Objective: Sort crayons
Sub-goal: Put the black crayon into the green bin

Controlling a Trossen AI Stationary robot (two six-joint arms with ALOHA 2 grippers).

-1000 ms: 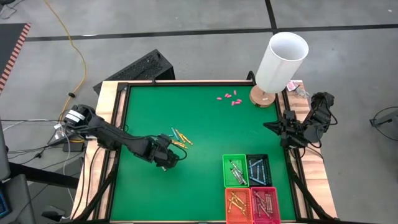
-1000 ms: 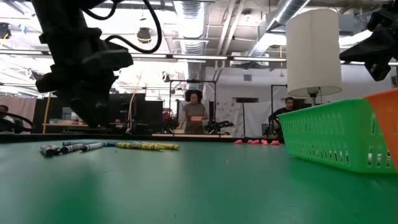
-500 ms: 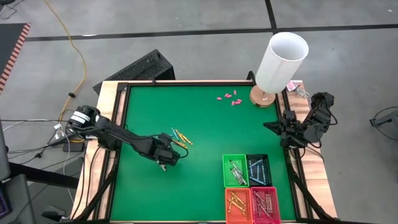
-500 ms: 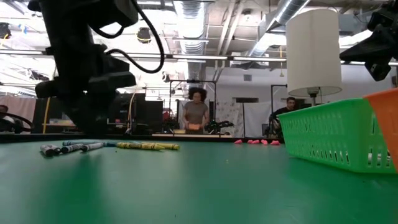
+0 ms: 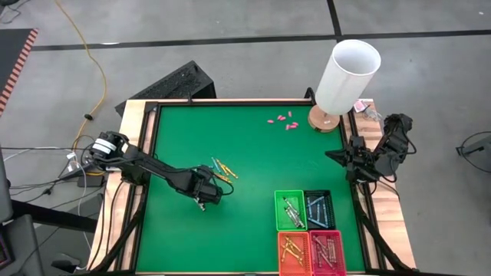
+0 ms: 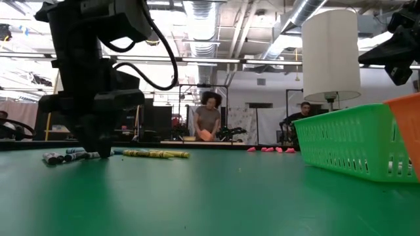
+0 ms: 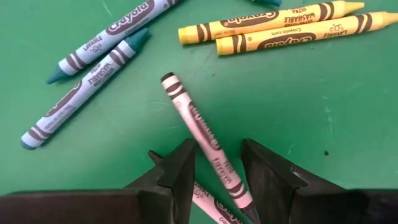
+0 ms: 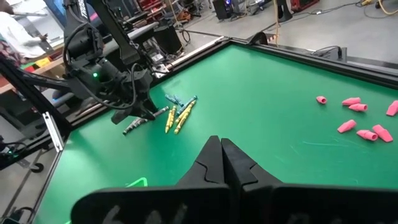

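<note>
Left jaws spread and low on the worktop, one finger each side of a grey-white crayon; we can't say they touch it. Its label is tilted but reads Crayola Washable. Beside it lie two blue crayons, both marked Crayola, and two yellow crayons reading Crayola Washable. From above, this loose cluster sits left of centre, with open green all around it and clear room toward the bins.

Right jaws pressed together, holding nothing, parked over the worktop's right edge beside the lamp.

At the front right we see four bins packed together: the green bin holds pale crayons, the dark bin blue ones, the orange bin yellow ones, and the red bin brownish-red ones. Pink stubs lie scattered near the far edge, just beside the lamp base.
</note>
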